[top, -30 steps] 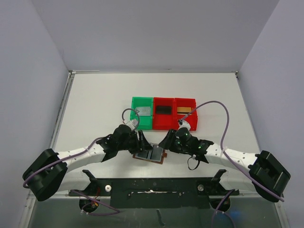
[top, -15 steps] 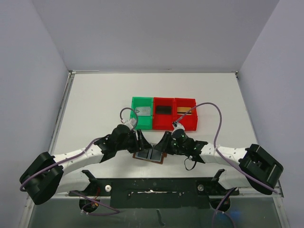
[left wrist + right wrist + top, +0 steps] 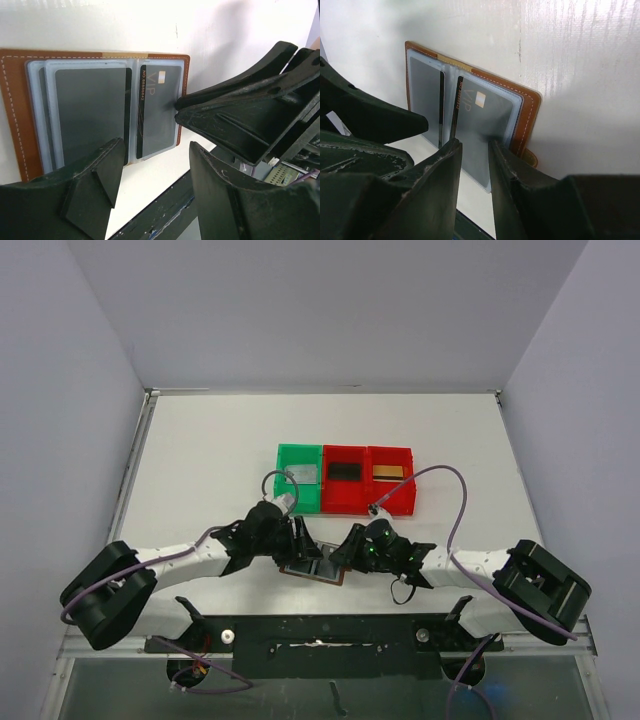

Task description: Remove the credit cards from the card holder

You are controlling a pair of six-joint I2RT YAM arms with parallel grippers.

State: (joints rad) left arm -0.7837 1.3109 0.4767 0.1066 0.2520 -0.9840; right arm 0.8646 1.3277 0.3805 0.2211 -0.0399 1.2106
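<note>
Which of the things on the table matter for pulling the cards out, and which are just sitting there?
For the job:
card holder, lying open
black VIP card, in one sleeve
dark card, in the other sleeve

Just lying about:
green bin
middle red bin
right red bin

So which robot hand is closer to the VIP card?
Right. The right gripper has its tips right at the VIP card; the left gripper hangs over the other panel of the card holder.
</note>
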